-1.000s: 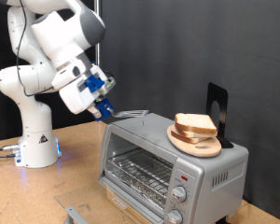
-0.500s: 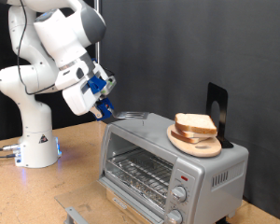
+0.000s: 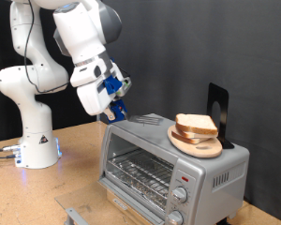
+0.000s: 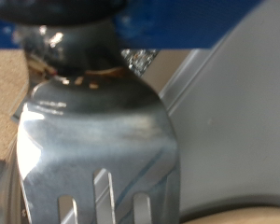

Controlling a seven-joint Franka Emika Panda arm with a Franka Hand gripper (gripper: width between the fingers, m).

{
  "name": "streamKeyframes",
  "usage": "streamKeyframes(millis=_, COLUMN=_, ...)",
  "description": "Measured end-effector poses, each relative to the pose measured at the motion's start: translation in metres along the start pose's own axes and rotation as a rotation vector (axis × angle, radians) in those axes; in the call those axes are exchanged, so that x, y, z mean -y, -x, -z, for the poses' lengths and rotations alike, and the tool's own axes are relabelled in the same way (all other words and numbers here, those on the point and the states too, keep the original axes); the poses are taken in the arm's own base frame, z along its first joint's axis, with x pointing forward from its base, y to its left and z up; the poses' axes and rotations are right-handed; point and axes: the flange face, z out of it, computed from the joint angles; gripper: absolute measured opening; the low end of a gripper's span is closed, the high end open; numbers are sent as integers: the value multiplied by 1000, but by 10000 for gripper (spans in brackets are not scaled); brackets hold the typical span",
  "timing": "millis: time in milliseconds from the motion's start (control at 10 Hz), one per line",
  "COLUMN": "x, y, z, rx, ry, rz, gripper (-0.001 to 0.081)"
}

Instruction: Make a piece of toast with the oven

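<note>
Exterior view: the gripper (image 3: 115,111) is closed on the handle of a metal spatula (image 3: 145,120), whose blade lies over the top of the oven (image 3: 173,159); the two slices of bread rest on a wooden plate (image 3: 208,150) on the oven's top, apart from the blade

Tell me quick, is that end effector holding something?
End effector: shut on a metal spatula, its blade over the oven top.

The exterior view is evenly and brightly lit against a black backdrop, sharp, with soft shadows on the surface (image 3: 84,183). The wrist view is blurred, its metal spatula (image 4: 93,140) out of focus with glare streaks.
</note>
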Motion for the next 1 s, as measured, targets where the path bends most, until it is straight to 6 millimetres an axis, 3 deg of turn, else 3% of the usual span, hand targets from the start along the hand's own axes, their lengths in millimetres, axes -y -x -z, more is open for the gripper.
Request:
streamKeyframes(millis=600, x=17, y=-24, z=-25, rx=40, ry=25, rz=-3, gripper=391)
streamKeyframes(millis=1000, x=16, y=-29, z=-28, rx=26, ry=26, rz=-4, gripper=391)
